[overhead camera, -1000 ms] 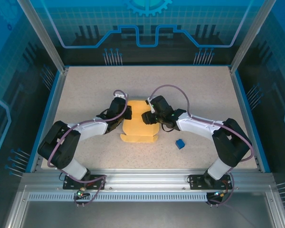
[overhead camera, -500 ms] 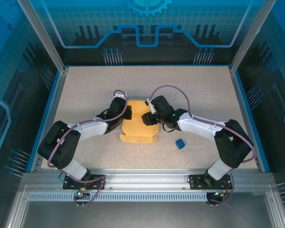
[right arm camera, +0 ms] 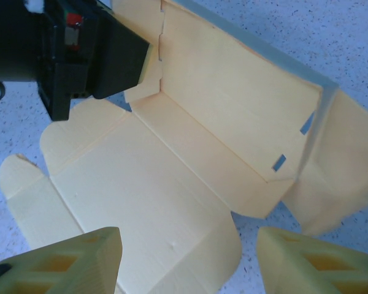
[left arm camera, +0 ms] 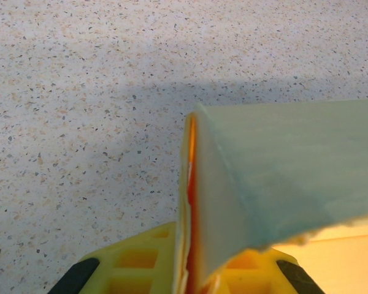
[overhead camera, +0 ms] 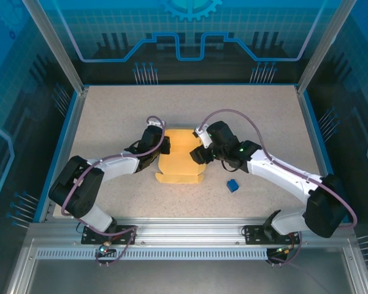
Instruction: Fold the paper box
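Two pincers, two different jobs. My left pincer (left arm camera: 190, 269) is clamped tight on the edge of one panel of the paper box (overhead camera: 179, 160). The left wrist view shows that thin card standing on edge between the yellow fingers (left arm camera: 135, 272), raised off the counter (overhead camera: 251, 116). I read that grip as an anchor: it holds the box's left side wall upright along its crease, so the sheet cannot slide or flop flat while the other arm works.

The box sits mid-counter between the two arms, only partly formed. In the right wrist view its base panel lies flat, one long wall stands raised with two small slots near its corner, and the rounded tab flaps are splayed out around the edges.

My right pincer (overhead camera: 196, 153) has its jaws apart and holds nothing. It is over the right side of the box, looking down onto the base panel. From overhead I cannot quite tell whether its fingertips touch the card, though the wrist view suggests they hang well above it. I judge it is drawing up and away from the box to the right, while the left arm keeps its hold.

A small blue cube (overhead camera: 232, 185) lies on the counter well apart from the box, nearer the right arm, and plays no part in this.
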{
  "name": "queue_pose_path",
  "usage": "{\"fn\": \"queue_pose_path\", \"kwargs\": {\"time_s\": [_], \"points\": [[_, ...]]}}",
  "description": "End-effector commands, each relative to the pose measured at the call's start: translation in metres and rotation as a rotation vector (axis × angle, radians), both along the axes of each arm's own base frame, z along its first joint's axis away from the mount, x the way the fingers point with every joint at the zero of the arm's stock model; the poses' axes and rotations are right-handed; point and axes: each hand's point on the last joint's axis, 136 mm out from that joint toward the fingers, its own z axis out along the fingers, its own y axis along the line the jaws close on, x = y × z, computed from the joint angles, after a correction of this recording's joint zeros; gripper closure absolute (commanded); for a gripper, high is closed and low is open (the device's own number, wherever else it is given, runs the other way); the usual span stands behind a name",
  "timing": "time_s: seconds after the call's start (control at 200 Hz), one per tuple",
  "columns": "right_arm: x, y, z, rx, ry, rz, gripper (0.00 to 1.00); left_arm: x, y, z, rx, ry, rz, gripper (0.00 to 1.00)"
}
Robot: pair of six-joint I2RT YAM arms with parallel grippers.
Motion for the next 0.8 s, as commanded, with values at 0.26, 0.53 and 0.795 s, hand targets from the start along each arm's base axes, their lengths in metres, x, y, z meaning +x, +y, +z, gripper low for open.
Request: {"fn": "queue_pose_path", "kwargs": {"time_s": [0.26, 0.53, 0.795], "points": [[0.017, -0.059, 0.031, 0.134, -0.036, -0.091, 0.39, -0.002, 0.000, 0.009, 0.010, -0.029, -0.008, 0.86], [0.049, -0.096, -0.008, 0.150, 0.034, -0.236, 0.39, -0.003, 0.000, 0.012, 0.004, -0.033, -0.010, 0.86], [0.054, -0.073, -0.047, 0.201, 0.135, -0.169, 0.46, -0.004, 0.000, 0.012, 0.001, -0.032, -0.009, 0.86]]}}
